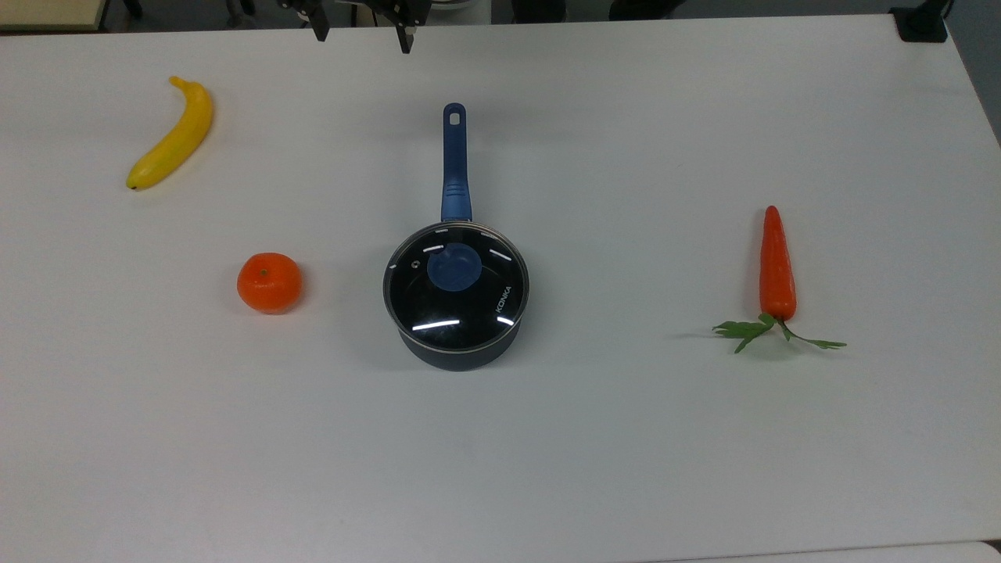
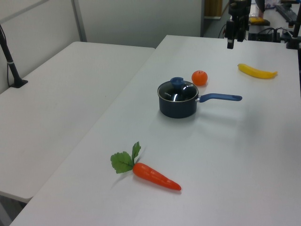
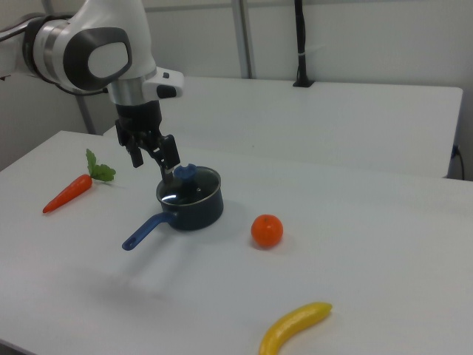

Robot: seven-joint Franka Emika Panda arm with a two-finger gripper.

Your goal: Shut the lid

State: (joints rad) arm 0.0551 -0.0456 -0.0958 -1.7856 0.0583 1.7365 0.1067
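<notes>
on the white worktop, top view: the lid (image 1: 456, 285) sits level on the dark saucepan (image 1: 457, 352), metal rim matching the pan's edge all round, so the closing looks done.
top view, lid: round clear glass, thin metal rim, blue round knob (image 1: 453, 267) at centre, small steam hole near the top view's left.
top view, gripper: the gripper (image 1: 361, 35) hangs at the far edge, fingers spread apart and holding nothing, well apart from the pan.
top view, other things: smooth yellow banana (image 1: 172, 134), round orange (image 1: 269, 282), tapered carrot (image 1: 776, 266) with green leaves, long blue handle (image 1: 454, 160).
left view: the lid covers the pan mid-worktop; the gripper is high at the back, above the banana's end of the worktop.
right view: the gripper is spread and empty, hanging above the pan's handle side; glossy glass glints on the lid.
left to do: nothing obvious, judging by the seated lid.
</notes>
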